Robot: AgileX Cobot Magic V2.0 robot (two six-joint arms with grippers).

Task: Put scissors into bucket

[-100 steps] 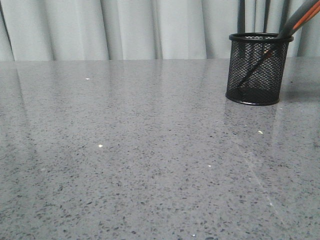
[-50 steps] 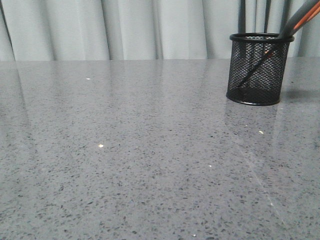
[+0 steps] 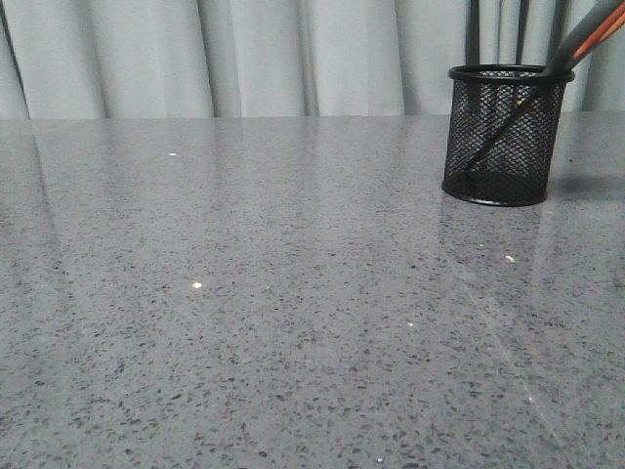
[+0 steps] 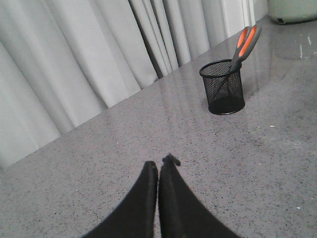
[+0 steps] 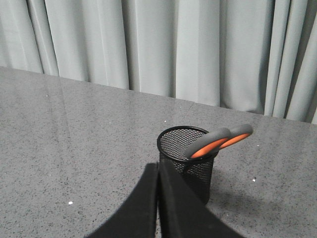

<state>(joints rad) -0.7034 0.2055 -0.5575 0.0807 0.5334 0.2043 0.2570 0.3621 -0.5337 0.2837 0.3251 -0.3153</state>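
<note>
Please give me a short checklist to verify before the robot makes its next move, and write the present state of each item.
1. Scissors are inside the bucket, blades down: ok.
2. Handles lean on the rim and stick out above it; stable at rest: cannot tell.
3. Bucket stands upright on the table: ok.
4. Left gripper has its jaws together, holds nothing, and is apart from the bucket: ok.
5. Right gripper has its jaws together and holds nothing: ok.
6. Right gripper has clearance from the bucket for retreat: cannot tell; it overlaps the bucket in the right wrist view.
</note>
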